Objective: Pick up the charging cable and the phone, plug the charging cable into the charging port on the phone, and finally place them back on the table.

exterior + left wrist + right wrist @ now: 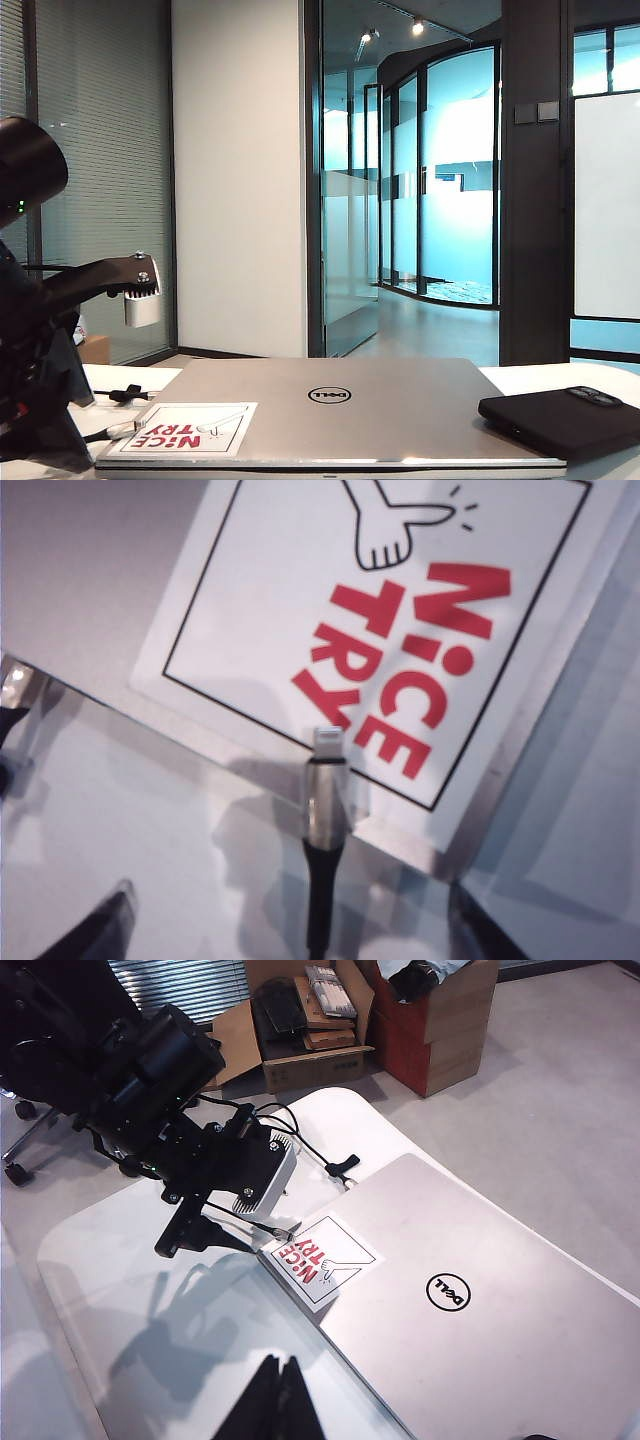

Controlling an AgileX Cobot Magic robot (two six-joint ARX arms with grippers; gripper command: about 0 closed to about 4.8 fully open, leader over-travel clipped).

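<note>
Hovering with fingers apart, the left end effector [262, 1230] straddled the cable [322, 810] plug on the edge of the laptop [480, 1300]; right end effector [283, 1400] shut, empty; phone [560, 418] lay on the laptop.

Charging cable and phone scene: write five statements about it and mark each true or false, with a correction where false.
1. The plug of the charging cable lies on the laptop's edge at the stickered corner. True.
2. The left gripper is shut on the plug. False: its jaws stand open on either side of the plug, not gripping it.
3. The phone rests on the right part of the laptop lid. True.
4. The right gripper is open above the phone. False: it is shut, held above the table in front of the laptop, holding nothing.
5. The sticker reads "GOOD JOB". False: it reads "NICE TRY".
</note>
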